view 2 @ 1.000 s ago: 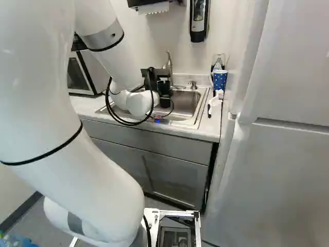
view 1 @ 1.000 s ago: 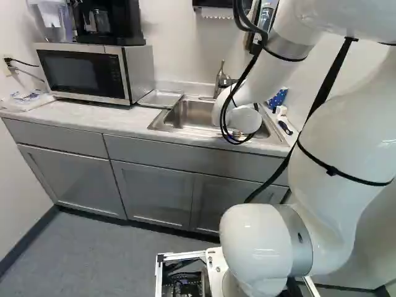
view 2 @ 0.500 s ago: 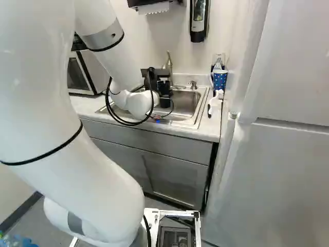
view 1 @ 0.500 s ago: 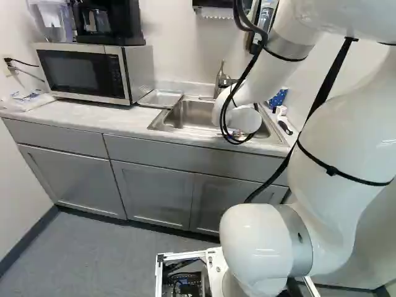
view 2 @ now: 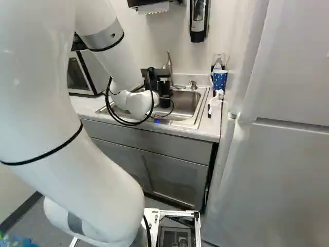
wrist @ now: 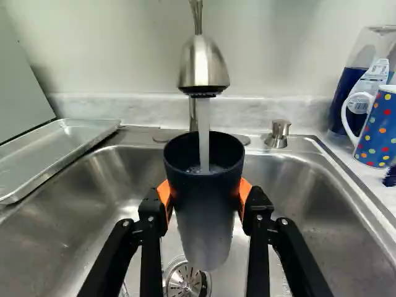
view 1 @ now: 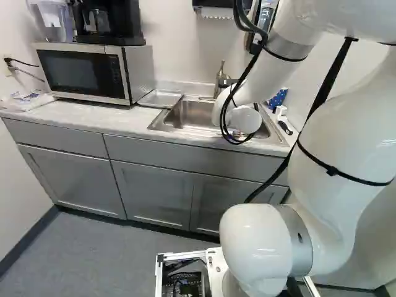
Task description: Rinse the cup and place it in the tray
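In the right base view my gripper (view 2: pixel 163 88) shows as a dark shape over the sink, partly hidden by the arm. Seen from the wrist, the gripper (wrist: pixel 205 193) has its orange pads pressed on two opposite sides of a dark cup (wrist: pixel 204 216), which stays upright above the drain. Water runs from the faucet (wrist: pixel 204 65) straight into the cup's open top. A shallow metal tray (wrist: pixel 52 154) lies on the counter beside the sink; the left base view shows this tray (view 1: pixel 161 98) between microwave and sink.
The steel sink (wrist: pixel 309 198) surrounds the cup below. Across the sink from the tray stand a blue dotted mug (wrist: pixel 377 133) and a clear container with a bottle. A brush (view 2: pixel 215 103) lies near them. A microwave (view 1: pixel 86 71) stands beyond the tray; a soap dispenser (view 2: pixel 198 20) hangs on the wall.
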### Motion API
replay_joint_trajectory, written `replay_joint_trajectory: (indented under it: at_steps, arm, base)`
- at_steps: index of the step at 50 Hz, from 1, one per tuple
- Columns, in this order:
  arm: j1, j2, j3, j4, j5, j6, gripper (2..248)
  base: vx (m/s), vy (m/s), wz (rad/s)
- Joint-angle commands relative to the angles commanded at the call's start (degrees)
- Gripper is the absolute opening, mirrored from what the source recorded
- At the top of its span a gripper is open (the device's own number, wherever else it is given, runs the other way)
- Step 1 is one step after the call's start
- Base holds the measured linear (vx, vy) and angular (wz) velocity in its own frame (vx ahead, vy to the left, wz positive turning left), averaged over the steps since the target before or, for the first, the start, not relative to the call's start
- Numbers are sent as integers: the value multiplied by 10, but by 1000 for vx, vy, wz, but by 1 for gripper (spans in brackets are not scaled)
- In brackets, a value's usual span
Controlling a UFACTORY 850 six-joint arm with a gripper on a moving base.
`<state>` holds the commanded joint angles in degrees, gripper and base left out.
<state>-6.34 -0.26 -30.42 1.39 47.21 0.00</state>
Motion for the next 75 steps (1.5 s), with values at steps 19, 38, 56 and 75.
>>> replay_joint_trajectory:
  at_steps: [19,38,56,75]
  arm:
    - [0,0,0,0,0,0,123]
    - [0,0,0,0,0,0,123]
    - [13,-2,-2,0,0,0,123]
    - [48,-7,-7,0,0,0,123]
  base:
    - [0,0,0]
    - [0,0,0]
    - [0,0,0]
    - [0,0,0]
